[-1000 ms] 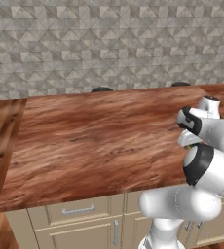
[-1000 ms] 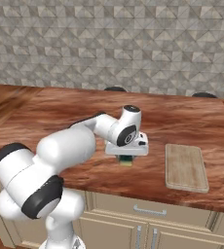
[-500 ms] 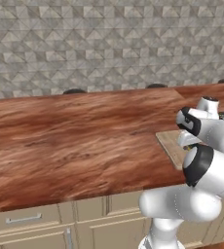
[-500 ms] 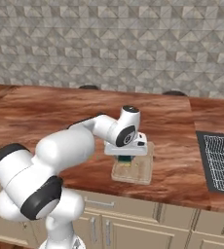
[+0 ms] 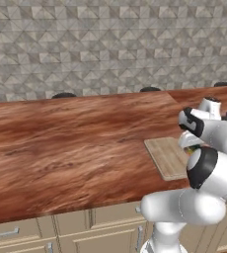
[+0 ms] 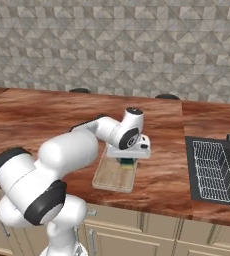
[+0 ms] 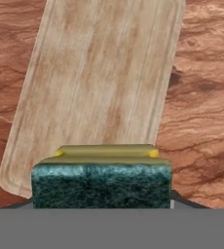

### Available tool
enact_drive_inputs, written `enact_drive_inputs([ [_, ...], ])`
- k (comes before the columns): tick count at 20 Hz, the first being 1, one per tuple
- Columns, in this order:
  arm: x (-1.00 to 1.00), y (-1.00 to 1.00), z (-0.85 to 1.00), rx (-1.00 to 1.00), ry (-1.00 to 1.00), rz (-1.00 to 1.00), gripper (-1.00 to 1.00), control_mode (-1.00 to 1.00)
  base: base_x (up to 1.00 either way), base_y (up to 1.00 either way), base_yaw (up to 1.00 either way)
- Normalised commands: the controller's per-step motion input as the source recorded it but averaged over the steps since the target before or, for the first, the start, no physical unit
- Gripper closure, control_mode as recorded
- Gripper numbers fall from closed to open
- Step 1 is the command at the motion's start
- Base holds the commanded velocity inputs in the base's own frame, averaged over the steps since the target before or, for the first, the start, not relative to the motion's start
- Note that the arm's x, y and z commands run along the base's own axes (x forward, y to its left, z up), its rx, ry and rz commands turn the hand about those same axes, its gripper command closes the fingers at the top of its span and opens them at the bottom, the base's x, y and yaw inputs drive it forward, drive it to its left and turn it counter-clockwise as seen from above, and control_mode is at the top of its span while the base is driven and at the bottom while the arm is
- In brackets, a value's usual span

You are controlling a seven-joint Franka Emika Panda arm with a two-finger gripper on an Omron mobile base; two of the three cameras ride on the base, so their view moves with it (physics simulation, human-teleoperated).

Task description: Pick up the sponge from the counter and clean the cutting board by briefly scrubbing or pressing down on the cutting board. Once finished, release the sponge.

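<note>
My gripper [image 6: 128, 159] is shut on the sponge [image 6: 126, 164], a small block with a dark green layer over a yellow one. In the hand view the sponge [image 7: 102, 177] sits at the bottom, with the light tan cutting board [image 7: 99, 82] stretching away beneath it. The sponge hangs over the far end of the cutting board [image 6: 112, 177], apparently a little above it. The board lies flat on the reddish-brown counter [image 6: 42, 112] near its front edge. In the left base view the cutting board [image 5: 166, 158] shows partly behind my arm.
A dark wire dish rack [image 6: 214, 170] sits on the counter to the right of the board. A tiled wall [image 6: 112, 45] backs the counter. Three dark round things [image 6: 167, 96] lie along the counter's back edge. Bare counter [image 5: 61, 143] stretches to the left.
The whole scene has slid left in both base views, so the camera has moved right. The cutting board now lies under the gripper and the dish rack shows more fully. The sponge stays gripped.
</note>
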Motion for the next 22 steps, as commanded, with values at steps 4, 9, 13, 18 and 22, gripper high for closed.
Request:
enact_drive_inputs([
  [4,-0.02,0.80,-0.26,0.04,-0.05,0.00,1.00,-1.00,0.00,0.00,0.00],
  [9,-0.22,0.16,-0.51,0.01,-0.03,0.00,1.00,-1.00,0.00,0.00,0.00],
  [13,0.00,0.10,-0.42,0.00,-0.03,0.00,1.00,-1.00,0.00,0.00,0.00],
  [18,0.06,0.17,-0.24,0.01,-0.01,0.00,1.00,-1.00,0.00,0.00,0.00],
  [22,0.00,0.03,-0.23,0.02,0.00,0.00,1.00,-1.00,0.00,0.00,0.00],
])
